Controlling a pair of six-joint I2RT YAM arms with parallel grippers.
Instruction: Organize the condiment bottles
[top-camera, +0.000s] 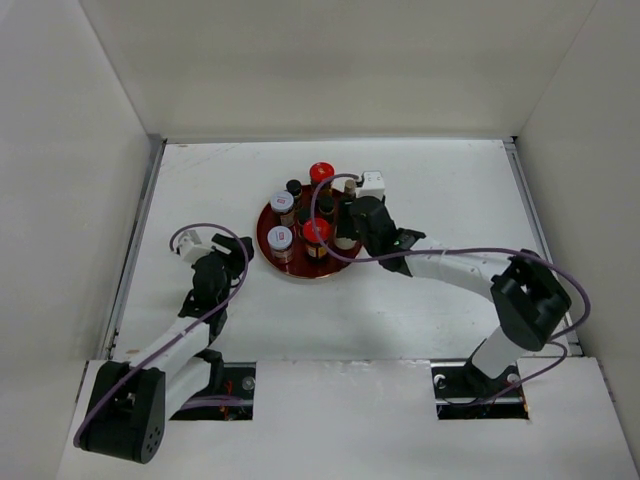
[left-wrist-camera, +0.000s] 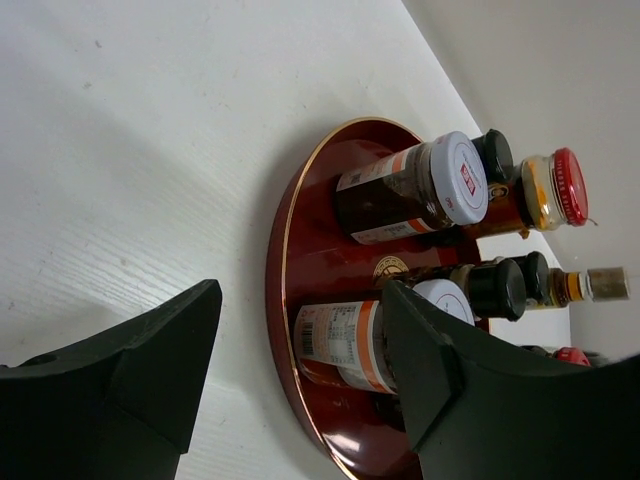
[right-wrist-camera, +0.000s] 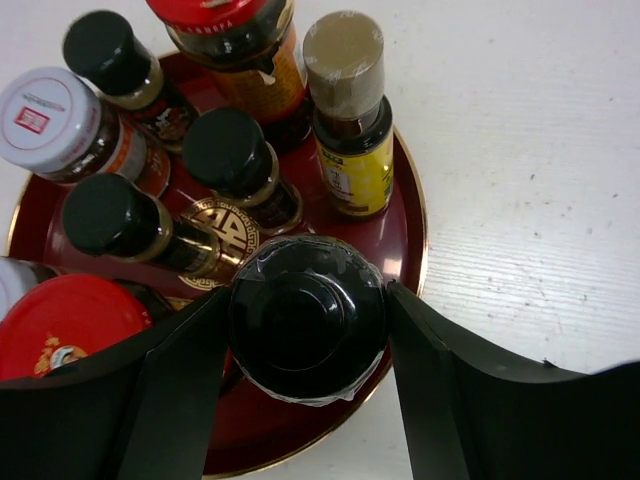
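**White table (top-camera: 450, 200), red tray (right-wrist-camera: 400, 250): a dark bottle at the rim**

Nearest the arm bases, the left gripper (left-wrist-camera: 302, 300) hangs just beside the tray's left rim, its fingers spread wide with nothing between them. Further in, the right gripper (right-wrist-camera: 308, 292) reaches over the tray's right side, fingers pressed against either side of the cap of a black-capped bottle (right-wrist-camera: 305, 330). That bottle stands upright at the tray's right edge, long axis vertical, cap pointing up. Whether its base rests on the tray is hidden.

Beyond it the other condiment bottles (right-wrist-camera: 235, 160) crowd the tray, all upright: a yellow bottle (right-wrist-camera: 355, 165), a white-lidded jar (right-wrist-camera: 45, 115) and a red-lidded jar (right-wrist-camera: 240, 40) at the far side.

The step in hand looks like placing this bottle among the rest. The next move calls for settling it straight down, releasing it, and lifting clear of the slim neighbours.
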